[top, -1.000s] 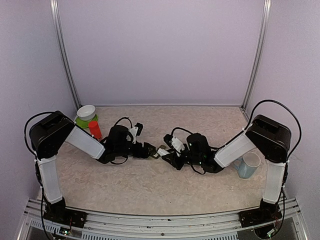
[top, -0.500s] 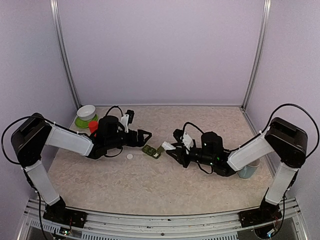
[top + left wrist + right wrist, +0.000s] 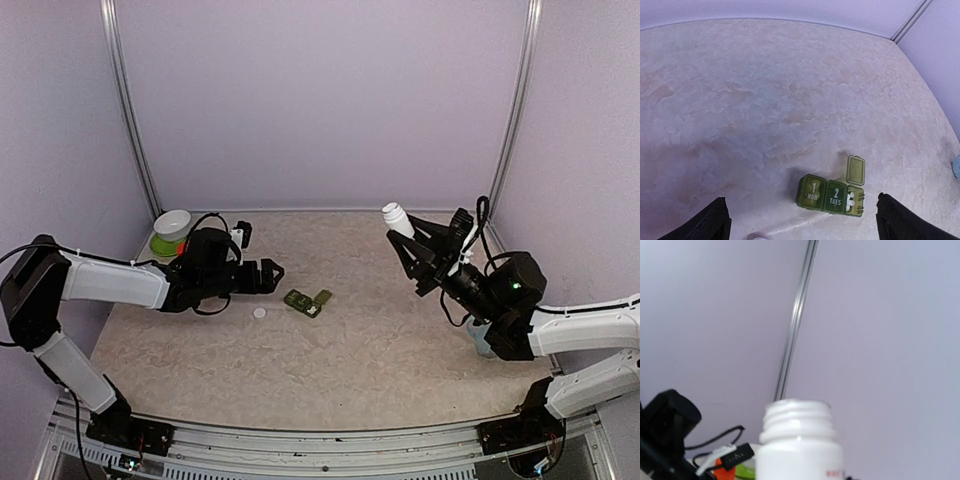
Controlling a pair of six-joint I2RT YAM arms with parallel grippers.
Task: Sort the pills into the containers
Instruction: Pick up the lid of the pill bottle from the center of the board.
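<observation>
Top external: left hand (image 3: 275,277) spread wide near containers (image 3: 307,301); right hand (image 3: 405,240) clamps white bottle (image 3: 396,214), apparently uncapped.

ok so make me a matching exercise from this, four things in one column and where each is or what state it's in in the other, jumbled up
Things:
1. white bottle
2. containers
3. white bowl
4. small white disc

Places or states:
a. sits on a green plate in the far left corner
b. on the table mid-scene, end lid flipped open
c. lying flat on the table, next to the containers
d. held up in the right fingers, no cap on

Pairs: 1-d, 2-b, 3-a, 4-c
</observation>
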